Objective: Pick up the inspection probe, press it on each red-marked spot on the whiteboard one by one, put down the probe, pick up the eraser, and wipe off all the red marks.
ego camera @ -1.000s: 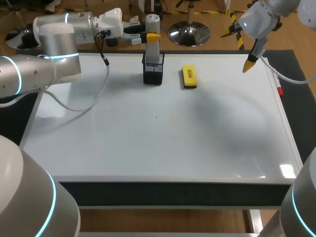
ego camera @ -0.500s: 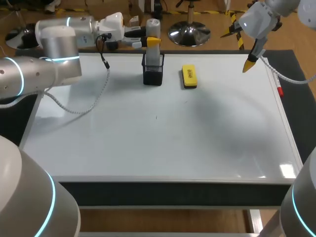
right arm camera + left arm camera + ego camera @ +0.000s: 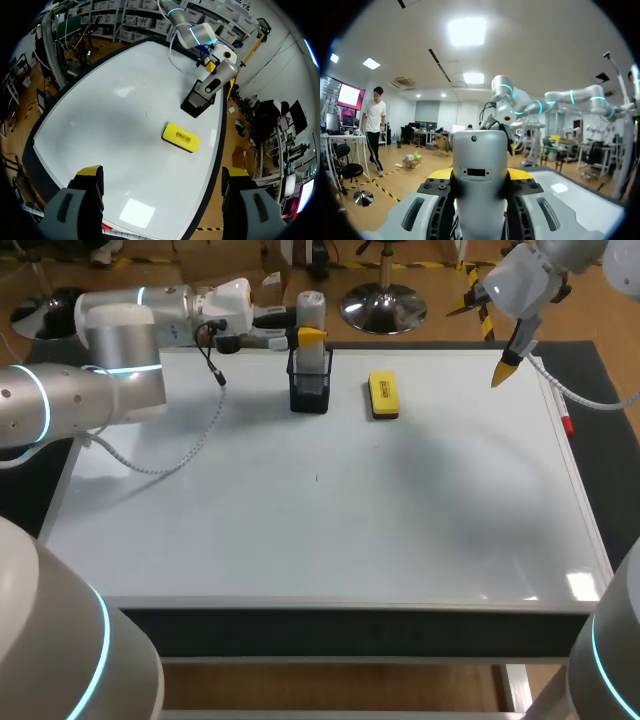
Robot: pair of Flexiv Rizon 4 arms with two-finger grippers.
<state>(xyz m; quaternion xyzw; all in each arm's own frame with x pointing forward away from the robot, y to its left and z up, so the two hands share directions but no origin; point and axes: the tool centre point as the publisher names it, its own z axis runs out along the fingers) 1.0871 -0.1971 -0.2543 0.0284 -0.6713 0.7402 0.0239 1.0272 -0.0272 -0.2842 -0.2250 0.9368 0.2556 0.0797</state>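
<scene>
Middle stage: left gripper [image 3: 480,174] clamps grey cylindrical probe [image 3: 310,308], being lowered back into black mesh holder [image 3: 310,390] at far edge of whiteboard [image 3: 320,530]; right gripper [image 3: 162,172] wide open w/ nothing held; probe release & yellow block eraser [image 3: 383,395] wipe remain

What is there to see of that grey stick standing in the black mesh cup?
The grey stick is a pale, smooth-looking cylinder with a rounded top. One side has a small dark dot and a dark rectangular slot. It stands roughly upright, its lower end inside the black mesh cup near the far edge of the whiteboard. The left gripper clasps it from both sides with its yellow-tipped fingers.
</scene>
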